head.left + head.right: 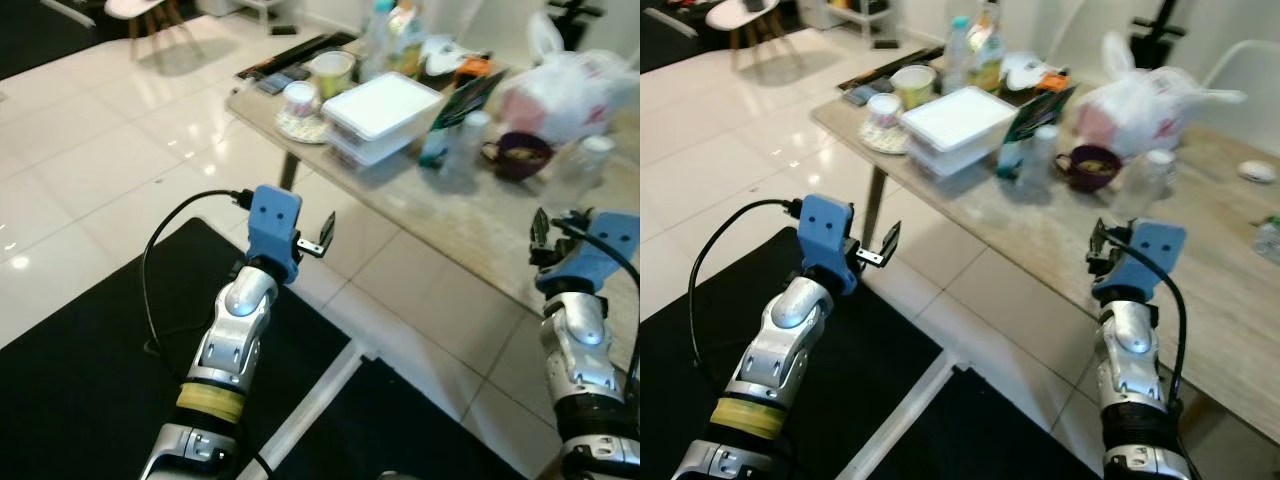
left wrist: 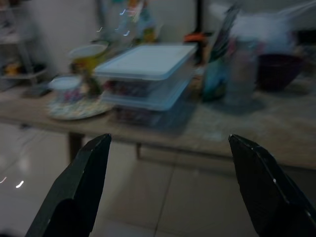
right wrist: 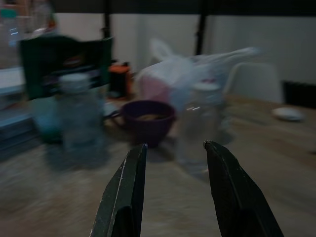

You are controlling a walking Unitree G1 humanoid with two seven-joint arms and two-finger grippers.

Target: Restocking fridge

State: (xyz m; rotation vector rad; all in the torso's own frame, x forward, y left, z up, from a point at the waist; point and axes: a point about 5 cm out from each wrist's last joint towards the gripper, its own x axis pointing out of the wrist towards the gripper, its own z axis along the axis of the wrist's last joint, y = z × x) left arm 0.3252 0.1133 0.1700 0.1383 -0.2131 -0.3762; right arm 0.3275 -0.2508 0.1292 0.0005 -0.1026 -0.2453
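- Hovering nearest, the left gripper (image 2: pixel 168 187) hangs over the floor short of the surface (image 1: pixel 480 230), fingers spread wide and holding nothing — readied, I'd judge, for the stacked lidded containers (image 1: pixel 380 115) ahead.
- The right gripper (image 3: pixel 180 192) hangs over the surface's near edge, fingers parted, aimed between a purple bowl (image 3: pixel 147 118) and a clear jar (image 3: pixel 205 118).
- Farthest, bottles (image 1: pixel 975 50) and a plastic bag (image 1: pixel 1140 95) wait — no fridge visible.

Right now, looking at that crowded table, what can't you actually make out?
- White plastic bag: its contents, hidden by the plastic, both eye views.
- Stacked lidded containers: the food inside, blurred in the left wrist view.
- Bottles at the far edge: labels too small and blurred.
- Purple bowl: contents dark, unclear.
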